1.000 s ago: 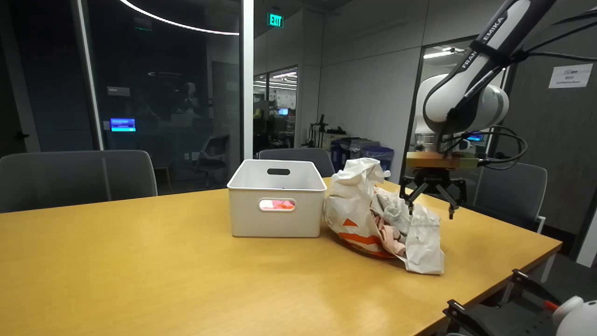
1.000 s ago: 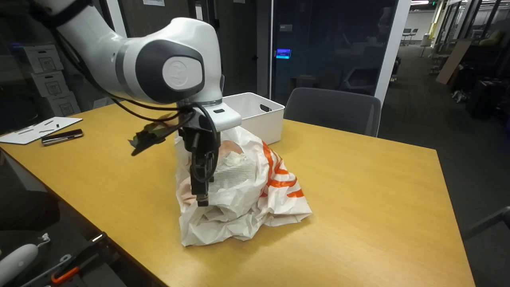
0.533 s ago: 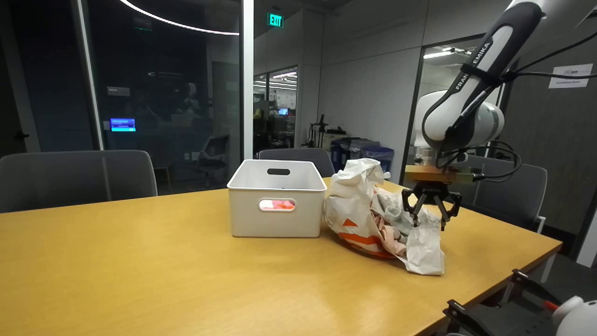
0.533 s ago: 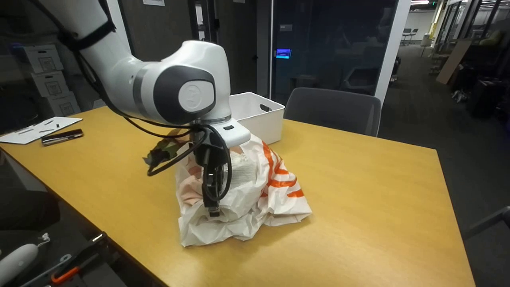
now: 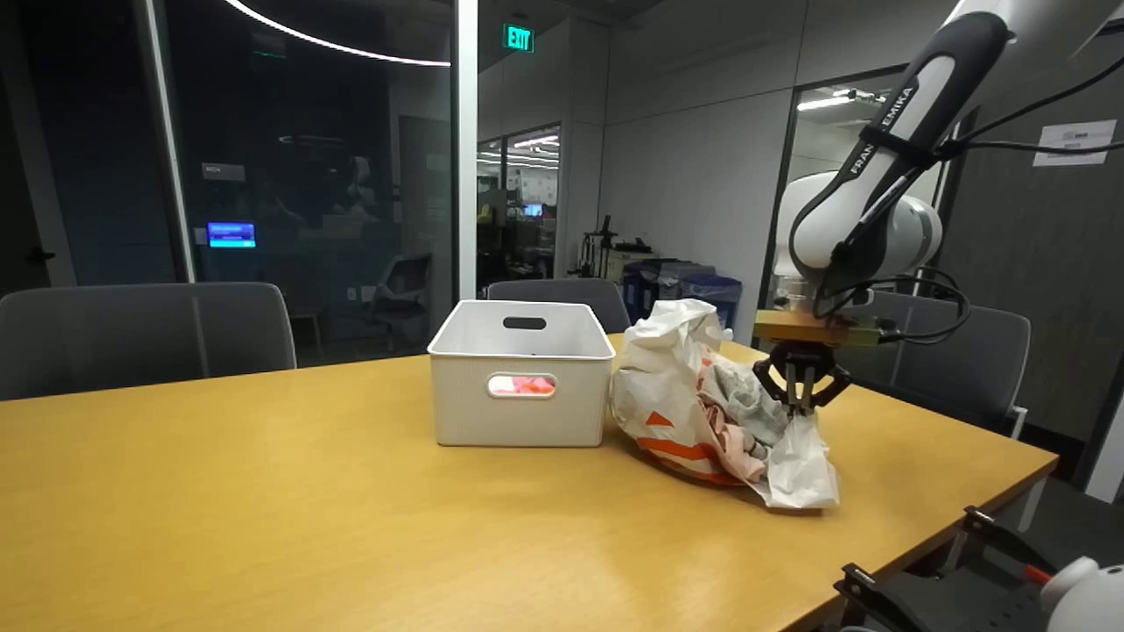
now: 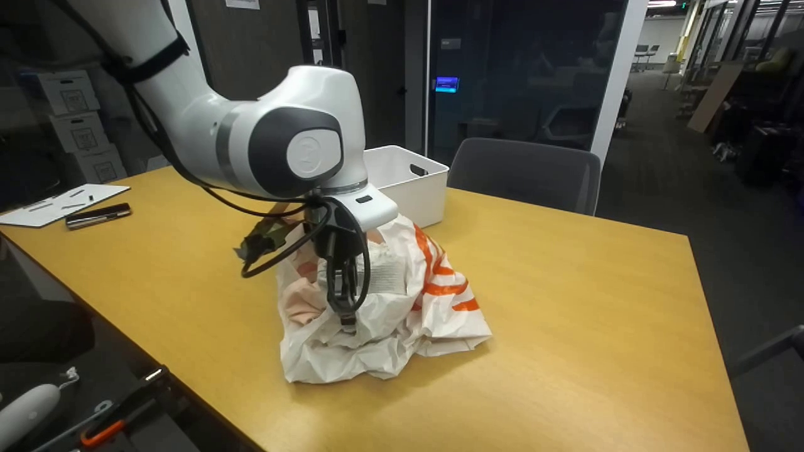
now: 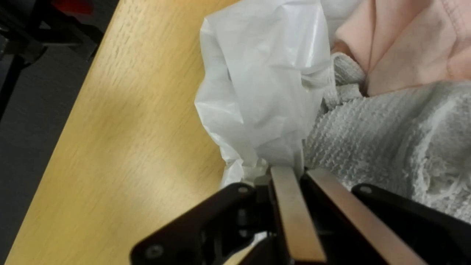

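The hand pinches a fold of the white bag, which lies between the white bin and a corner of the table, gray cloth and pink cloth inside.

In the wrist view, bare yellow wooden desk leaves room to the left of the gripper, while a rough grey towel crowds its right. In an exterior view, the crumpled white plastic bag with orange markings and the white rectangular plastic bin show hardly any gap between them; the bin is open from above.
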`<state>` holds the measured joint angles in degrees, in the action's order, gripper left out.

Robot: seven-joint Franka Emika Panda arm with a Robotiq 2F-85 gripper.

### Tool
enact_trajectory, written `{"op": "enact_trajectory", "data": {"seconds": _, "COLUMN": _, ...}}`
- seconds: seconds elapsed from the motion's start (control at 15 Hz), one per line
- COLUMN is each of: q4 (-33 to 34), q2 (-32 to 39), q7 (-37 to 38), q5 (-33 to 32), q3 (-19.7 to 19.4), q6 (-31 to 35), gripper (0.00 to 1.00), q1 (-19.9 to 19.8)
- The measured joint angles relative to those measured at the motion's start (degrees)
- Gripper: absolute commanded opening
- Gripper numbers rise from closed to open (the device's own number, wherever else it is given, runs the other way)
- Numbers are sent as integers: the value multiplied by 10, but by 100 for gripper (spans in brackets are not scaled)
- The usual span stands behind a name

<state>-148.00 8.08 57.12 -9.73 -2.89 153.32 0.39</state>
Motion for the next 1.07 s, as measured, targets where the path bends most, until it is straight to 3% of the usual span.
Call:
{"op": "enact_trajectory", "data": {"seconds": 0.2, "q4": 1, "q2": -10, "q7": 37, "q5": -30, "q3": -6, "q6": -5, "gripper": 6, "q1": 17}}
{"op": "enact_trajectory", "data": {"seconds": 0.33, "q4": 1, "q2": -33, "q7": 112, "q5": -103, "q3": -12, "q6": -30, "gripper": 5, "q1": 33}}
{"op": "enact_trajectory", "data": {"seconds": 0.53, "q4": 0, "q2": -92, "q7": 243, "q5": -216, "q3": 2, "q6": -120, "gripper": 5, "q1": 48}}
{"op": "enact_trajectory", "data": {"seconds": 0.8, "q4": -4, "q2": -186, "q7": 360, "q5": -283, "q3": 70, "q6": -256, "gripper": 5, "q1": 49}}
{"op": "enact_trajectory", "data": {"seconds": 1.07, "q4": -8, "q2": -270, "q7": 432, "q5": -297, "q3": 146, "q6": -371, "gripper": 5, "q1": 54}}
